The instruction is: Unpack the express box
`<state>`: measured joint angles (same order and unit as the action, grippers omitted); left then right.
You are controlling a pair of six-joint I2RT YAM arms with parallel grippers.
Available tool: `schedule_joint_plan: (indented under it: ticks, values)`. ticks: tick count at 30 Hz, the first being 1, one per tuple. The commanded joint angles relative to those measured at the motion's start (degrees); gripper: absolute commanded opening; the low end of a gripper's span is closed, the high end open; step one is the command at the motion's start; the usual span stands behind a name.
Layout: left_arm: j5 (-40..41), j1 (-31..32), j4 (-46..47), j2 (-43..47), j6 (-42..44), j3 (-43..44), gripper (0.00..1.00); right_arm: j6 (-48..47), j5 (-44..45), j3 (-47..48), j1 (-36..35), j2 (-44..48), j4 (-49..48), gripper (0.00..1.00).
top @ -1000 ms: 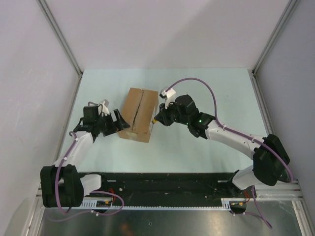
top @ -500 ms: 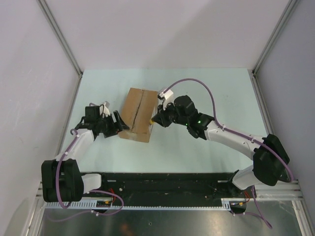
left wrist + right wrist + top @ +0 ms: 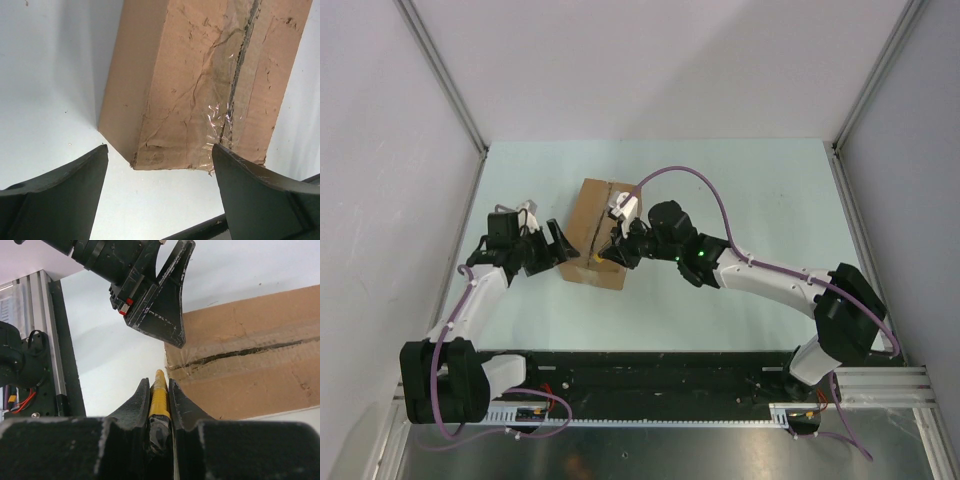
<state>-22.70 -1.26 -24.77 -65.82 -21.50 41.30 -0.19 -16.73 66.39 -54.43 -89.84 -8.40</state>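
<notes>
The express box (image 3: 602, 232) lies on a pale green surface (image 3: 750, 190) between grey walls (image 3: 380, 120). At its near end the left pincer (image 3: 159, 150) gapes wide; the right pincer (image 3: 159, 385) pinches a yellow tool (image 3: 159, 396).

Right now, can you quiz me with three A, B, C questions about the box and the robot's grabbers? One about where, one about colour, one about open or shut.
1. Where is the brown cardboard express box?
A) on the pale green table, between both grippers
B) lifted in the air
C) at the far right edge

2. What colour is the slim tool in the right gripper?
A) red
B) yellow
C) blue

3. How is the left gripper?
A) shut on the box
B) shut on nothing
C) open

Answers:
1 A, an arm reaches in from each side.
2 B, yellow pokes out of its tight pinch.
3 C, it gapes wide, not touching the box.
</notes>
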Motion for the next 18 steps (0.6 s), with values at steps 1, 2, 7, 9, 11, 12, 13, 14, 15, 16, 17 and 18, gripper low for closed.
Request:
schedule_joint_plan:
  ticks: [1, 2, 7, 9, 11, 12, 13, 14, 15, 16, 17, 18]
  values:
    - [2.47, 0.03, -0.1, 1.49, -2.23, 1.68, 0.89, -2.8, -1.02, 3.31, -0.76, -1.91, -5.12, 0.0]
    - [2.66, -0.15, -0.19, 1.49, -2.58, 1.16, 0.88, -4.02, -1.46, 3.48, -0.93, -2.26, -5.39, 0.0]
    - [3.8, -1.82, -0.19, 2.28, -5.13, 0.01, 0.79, -8.6, -0.59, 3.83, -2.95, -4.9, -7.15, 0.0]
    - [4.15, -2.17, -0.19, 2.8, -5.31, -0.17, 0.75, -10.26, 0.03, 3.92, -3.57, -5.51, -7.85, 0.0]
    - [4.06, -2.43, -0.19, 2.98, -5.57, -0.08, 0.72, -11.32, 0.91, 3.92, -4.1, -6.39, -9.08, 0.0]
    - [3.72, -2.61, -0.19, 2.72, -5.75, -0.08, 0.68, -12.2, 1.17, 3.92, -4.27, -6.75, -9.78, 0.0]
    - [3.54, -2.7, -0.1, 2.72, -5.75, -0.08, 0.67, -12.55, 1.52, 3.92, -4.45, -6.92, -10.14, 0.0]
    - [3.36, -2.61, -0.1, 2.54, -5.92, -0.16, 0.63, -12.91, 2.22, 3.92, -4.71, -7.45, -10.58, 0.0]
    - [2.84, -2.7, -0.19, 1.93, -5.84, -0.17, 0.58, -13.17, 2.49, 3.92, -4.89, -7.63, -11.19, 0.0]
    - [2.75, -2.7, -0.1, 1.66, -5.84, -0.25, 0.57, -13.78, 3.28, 3.92, -4.98, -7.71, -11.46, 0.0]
    - [2.57, -2.7, -0.1, 1.4, -5.84, -0.34, 0.54, -14.05, 3.72, 3.92, -5.07, -8.15, -11.63, 0.0]
    - [2.4, -2.79, -0.19, 0.88, -5.84, -0.43, 0.51, -14.23, 4.07, 3.92, -5.15, -8.24, -12.16, 0.0]
